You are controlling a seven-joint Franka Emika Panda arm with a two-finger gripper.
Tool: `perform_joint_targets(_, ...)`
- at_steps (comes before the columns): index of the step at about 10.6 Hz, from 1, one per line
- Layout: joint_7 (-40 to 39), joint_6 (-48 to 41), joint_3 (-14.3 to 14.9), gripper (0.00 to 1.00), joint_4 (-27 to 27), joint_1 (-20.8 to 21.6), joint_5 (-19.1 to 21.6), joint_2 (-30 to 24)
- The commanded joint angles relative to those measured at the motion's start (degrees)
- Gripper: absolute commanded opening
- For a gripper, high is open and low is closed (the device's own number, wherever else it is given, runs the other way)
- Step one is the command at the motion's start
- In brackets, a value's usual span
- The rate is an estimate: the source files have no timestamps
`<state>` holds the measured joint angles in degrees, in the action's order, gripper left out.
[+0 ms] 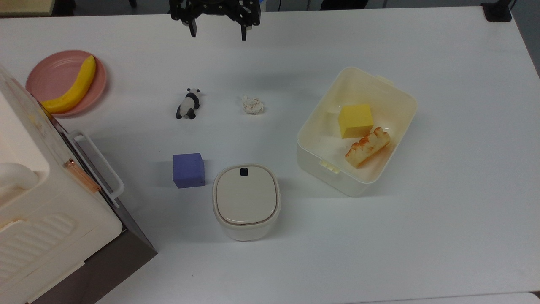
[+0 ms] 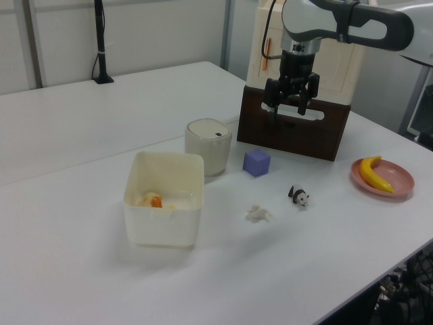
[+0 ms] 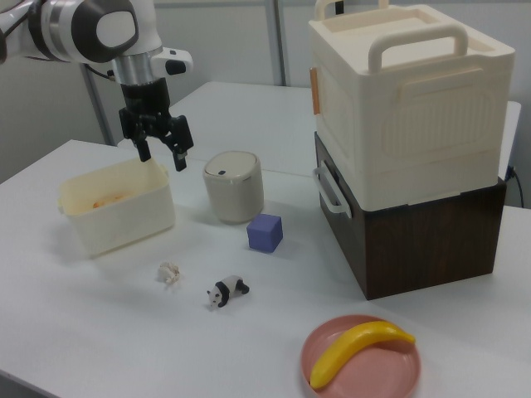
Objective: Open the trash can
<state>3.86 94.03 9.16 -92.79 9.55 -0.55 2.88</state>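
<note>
Fingers of the black two-finger gripper (image 1: 218, 33) hang spread apart and grasp nothing, above the white worktop's (image 1: 443, 219) far edge in the top view. The small cream-white rounded-square trash can (image 1: 247, 202) with its flat beige lid stands closed toward the near edge, its small black button (image 1: 244, 171) on the lid's far rim. A purple foam cube (image 1: 188, 170) sits just beside it on the top view's left; a cream rectangular lidless tub (image 1: 394, 95) holding a yellow block (image 1: 355, 120) and a piece of toy bread (image 1: 367, 147) lies on the top view's right.

From the left view, the gripper (image 2: 291, 103) hovers in front of the dark brown cabinet (image 2: 298, 132), well apart from the trash can (image 2: 208, 146). A panda figurine (image 2: 298, 196) and a crumpled white scrap (image 2: 258, 214) lie nearer the front edge.

From the right view, the released gripper (image 3: 163, 156) hangs high above the table, well away from the tub and the trash can (image 3: 234, 186). A banana (image 3: 357, 350) rests on a pink plate (image 3: 398, 369) at the near edge.
</note>
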Motion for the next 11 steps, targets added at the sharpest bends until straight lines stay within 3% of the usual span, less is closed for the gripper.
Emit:
perform_joint_targets(1,1.5,-0.7,-0.1,1.0,-1.5,0.6,0.3,-1.3)
perform_joint_targets(11,-1.2,-0.4,-0.2,1.0,-3.2,0.7,0.3,-0.9)
